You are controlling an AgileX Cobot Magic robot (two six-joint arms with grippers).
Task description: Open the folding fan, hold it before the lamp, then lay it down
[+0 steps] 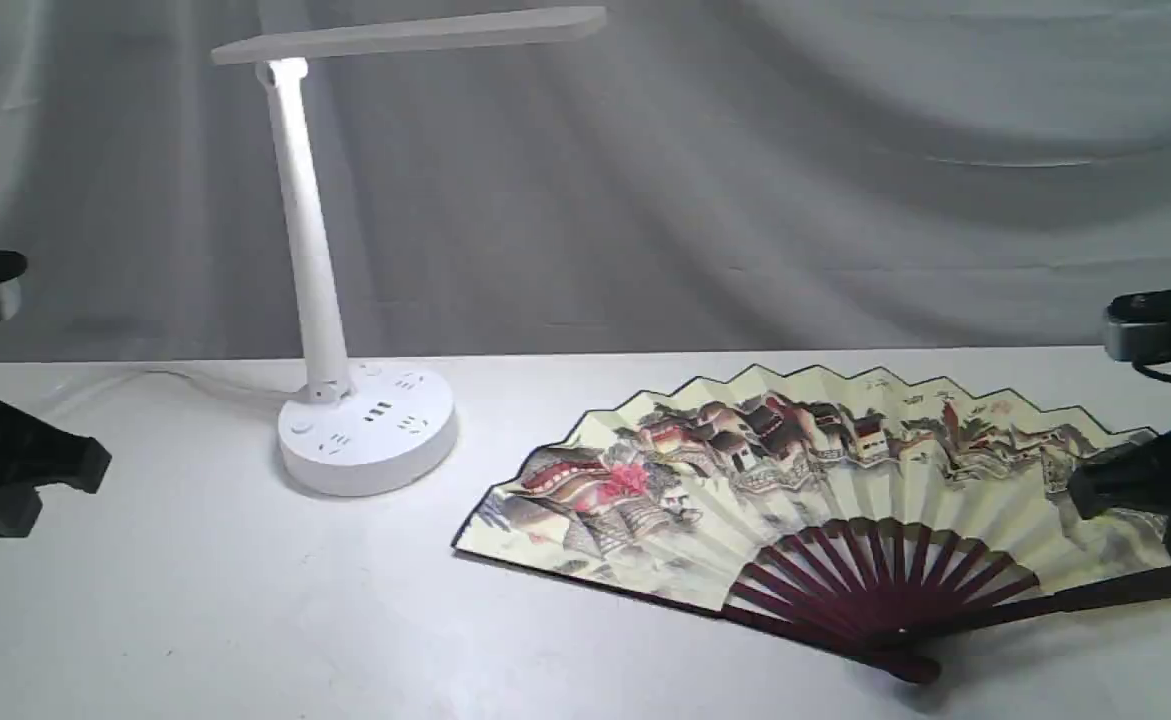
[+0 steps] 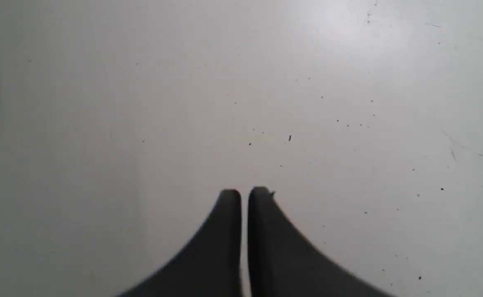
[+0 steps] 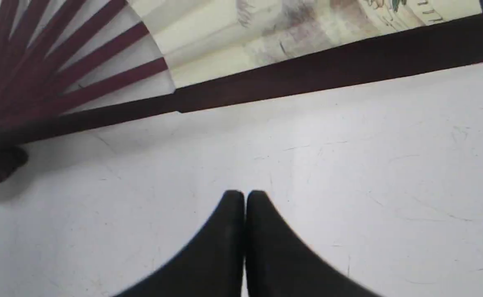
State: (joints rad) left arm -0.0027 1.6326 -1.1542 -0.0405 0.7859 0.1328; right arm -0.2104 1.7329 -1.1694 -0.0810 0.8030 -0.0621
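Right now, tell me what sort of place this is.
Probably a staged robot test bench, not a home: a white table backed by a draped grey cloth, holding a white plastic desk lamp and an opened cream paper folding fan with maroon ribs.

The white table before me carries two things. My lamp stands upright on its round base toward the left rear, with a thin white cord lying on the surface behind it. The folding fan lies spread open, painted side up, on the right, apart from the lamp's base.
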